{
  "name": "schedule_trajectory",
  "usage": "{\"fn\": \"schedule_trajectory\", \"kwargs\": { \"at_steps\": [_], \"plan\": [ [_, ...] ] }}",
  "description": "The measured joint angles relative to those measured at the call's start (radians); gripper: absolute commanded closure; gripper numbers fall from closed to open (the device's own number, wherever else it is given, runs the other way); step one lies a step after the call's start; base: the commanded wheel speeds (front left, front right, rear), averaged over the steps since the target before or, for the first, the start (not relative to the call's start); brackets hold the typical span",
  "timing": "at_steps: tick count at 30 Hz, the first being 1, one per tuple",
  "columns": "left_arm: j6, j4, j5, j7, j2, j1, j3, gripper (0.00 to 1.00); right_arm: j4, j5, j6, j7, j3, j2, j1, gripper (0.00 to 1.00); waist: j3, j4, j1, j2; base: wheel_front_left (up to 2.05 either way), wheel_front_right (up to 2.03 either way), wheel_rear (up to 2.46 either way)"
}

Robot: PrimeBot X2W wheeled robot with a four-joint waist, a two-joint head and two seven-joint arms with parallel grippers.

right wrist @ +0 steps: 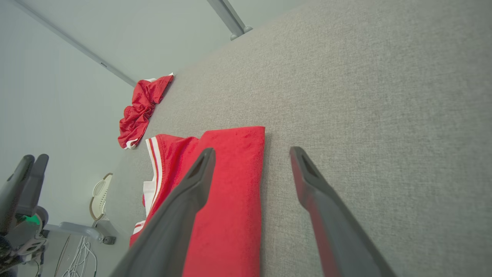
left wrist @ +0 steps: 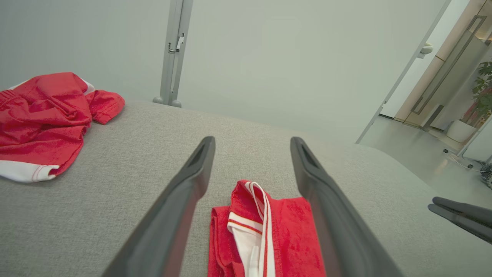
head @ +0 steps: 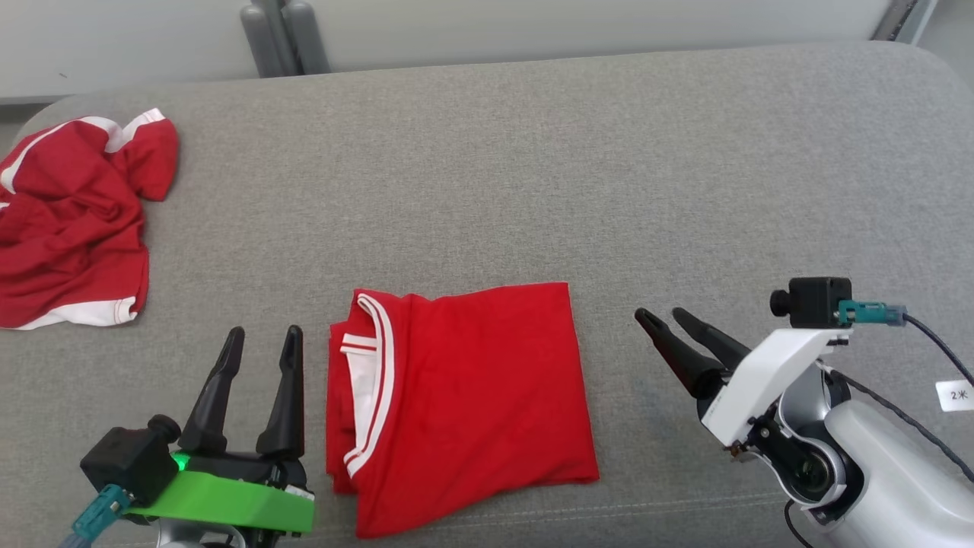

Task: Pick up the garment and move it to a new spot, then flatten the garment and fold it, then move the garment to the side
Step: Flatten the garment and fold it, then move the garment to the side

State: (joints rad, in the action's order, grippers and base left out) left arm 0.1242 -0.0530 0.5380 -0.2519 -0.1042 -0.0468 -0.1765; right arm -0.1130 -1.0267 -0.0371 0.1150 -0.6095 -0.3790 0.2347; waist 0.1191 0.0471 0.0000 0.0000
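We look steeply down from the head onto the grey cushion point(head: 533, 152); our wrist cameras skim low over it, both sharing the folded red garment point(left wrist: 284, 238) near their bottom edges.

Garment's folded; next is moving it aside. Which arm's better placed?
Left, probably: the left end effector is open right beside the folded garment's collar edge; right end effector is open too, but farther from it.
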Motion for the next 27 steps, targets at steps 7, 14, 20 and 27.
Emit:
{"fn": "schedule_trajectory", "kwargs": {
  "at_steps": [7,14,20,27],
  "plan": [
    [0.000,-0.010,0.000,0.000,0.000,0.002,-0.047,0.00,-0.039,-0.059,0.027,-0.031,0.015,0.012,-0.062,0.00,0.029,-0.028,0.0000,0.0000,0.00,0.00,0.00],
    [0.000,-0.009,0.000,0.000,-0.004,0.012,-0.061,0.00,-0.092,-0.085,0.083,-0.035,-0.001,0.037,-0.063,0.00,0.061,-0.005,0.0000,0.0000,0.00,0.00,0.00],
    [0.000,-0.011,0.000,0.000,-0.007,0.033,-0.081,0.00,-0.133,-0.105,0.102,-0.029,-0.011,0.069,-0.058,0.00,0.084,0.020,0.0000,0.0000,0.00,0.00,0.00],
    [0.000,-0.012,0.000,0.000,-0.007,0.051,-0.086,0.00,-0.192,-0.137,0.121,-0.016,-0.015,0.106,-0.024,0.00,0.111,0.058,0.0000,0.0000,0.00,0.00,0.00]
  ]
}}
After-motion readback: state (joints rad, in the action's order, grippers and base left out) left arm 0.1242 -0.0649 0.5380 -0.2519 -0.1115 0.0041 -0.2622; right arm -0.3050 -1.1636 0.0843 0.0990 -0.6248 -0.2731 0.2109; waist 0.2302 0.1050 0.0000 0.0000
